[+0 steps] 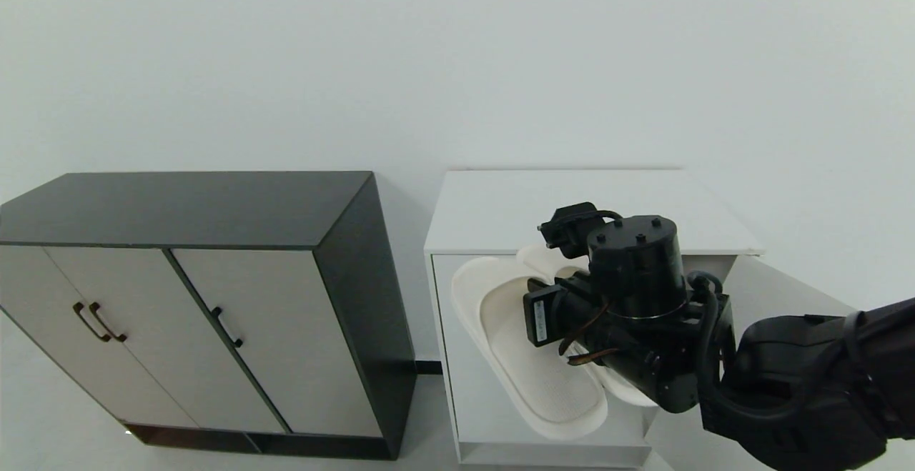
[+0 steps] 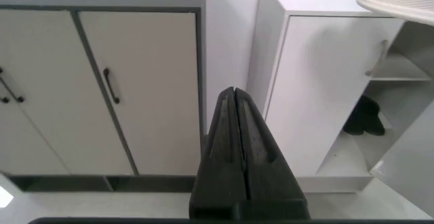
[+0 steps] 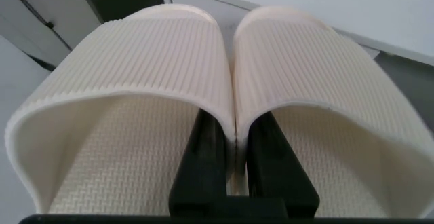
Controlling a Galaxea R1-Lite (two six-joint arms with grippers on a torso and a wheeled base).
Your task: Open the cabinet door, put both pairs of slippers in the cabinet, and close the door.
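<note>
Right wrist view, right end effector (image 3: 235,125) pinching cream slippers (image 3: 156,54) by adjoining inner edges, left end effector (image 2: 235,100) pressed together

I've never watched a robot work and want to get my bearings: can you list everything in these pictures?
cream slippers: one pair, cream, held up in front of the white cabinet.
dark slippers: apparently one pair, black, on a shelf inside the white cabinet.
white cabinet: one, white, on the right against the wall, door open.
dark cabinet: one, black with grey doors, on the left, doors shut.
left gripper: one, black, shut and empty, facing the two cabinets.
right gripper: one, black, shut on the cream slippers.
</note>
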